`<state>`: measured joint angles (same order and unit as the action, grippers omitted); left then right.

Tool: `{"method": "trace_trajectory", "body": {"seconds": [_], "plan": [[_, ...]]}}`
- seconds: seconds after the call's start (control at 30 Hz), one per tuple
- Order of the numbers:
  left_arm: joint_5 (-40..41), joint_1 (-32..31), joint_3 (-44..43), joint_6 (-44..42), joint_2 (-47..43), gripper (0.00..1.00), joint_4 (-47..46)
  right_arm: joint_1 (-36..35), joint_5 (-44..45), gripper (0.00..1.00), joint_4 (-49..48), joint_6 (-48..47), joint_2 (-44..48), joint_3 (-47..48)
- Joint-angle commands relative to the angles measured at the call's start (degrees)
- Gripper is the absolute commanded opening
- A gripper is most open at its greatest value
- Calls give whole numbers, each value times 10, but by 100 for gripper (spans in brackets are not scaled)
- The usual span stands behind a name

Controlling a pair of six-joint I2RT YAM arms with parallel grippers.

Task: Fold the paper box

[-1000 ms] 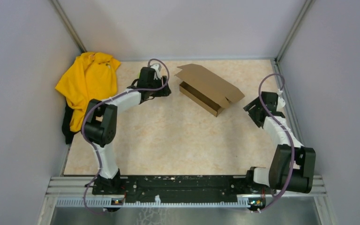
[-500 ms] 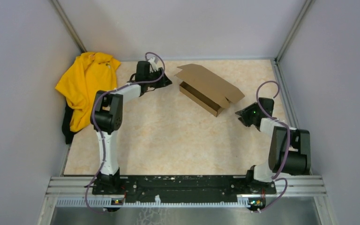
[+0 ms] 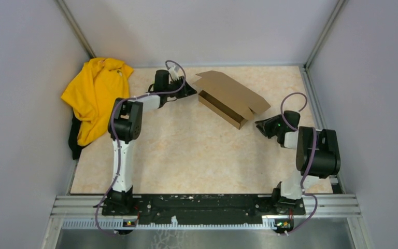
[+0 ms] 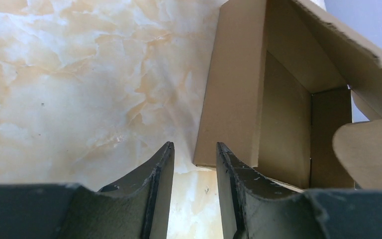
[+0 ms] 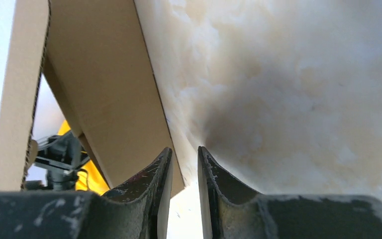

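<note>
The paper box (image 3: 233,96) is brown cardboard, partly formed, with its lid flap raised, and lies at the table's far middle. My left gripper (image 3: 190,91) is low at the box's left end. In the left wrist view its jaws (image 4: 194,149) stand apart and empty, with the box's corner (image 4: 234,89) just ahead. My right gripper (image 3: 259,125) is low by the box's near right corner. In the right wrist view its jaws (image 5: 184,154) stand a narrow gap apart and empty, and the box's wall (image 5: 104,99) is ahead on the left.
A yellow cloth garment (image 3: 96,91) lies heaped at the far left against the wall. Grey walls enclose the table on three sides. The arm bases sit on a black rail (image 3: 202,205) at the near edge.
Both arms have stretched out low over the table. The left gripper moved right to the box's left end. The right gripper moved left toward the box's near right corner.
</note>
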<state>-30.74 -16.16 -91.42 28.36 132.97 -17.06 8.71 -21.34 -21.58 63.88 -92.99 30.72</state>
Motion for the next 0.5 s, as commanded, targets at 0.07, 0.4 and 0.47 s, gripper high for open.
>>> {"method": "trace_trajectory", "body": {"seconds": [0.07, 0.4, 0.47], "plan": [[-33, -12, -27, 19, 32, 43, -59, 1, -33, 25, -121, 32, -45, 18], [-31, -29, -11, 12, 29, 42, -64, -4, -47, 25, -84, -4, -76, 77], [-26, -33, 9, 7, 18, 42, -66, -5, -50, 25, -74, -12, -83, 90]]}}
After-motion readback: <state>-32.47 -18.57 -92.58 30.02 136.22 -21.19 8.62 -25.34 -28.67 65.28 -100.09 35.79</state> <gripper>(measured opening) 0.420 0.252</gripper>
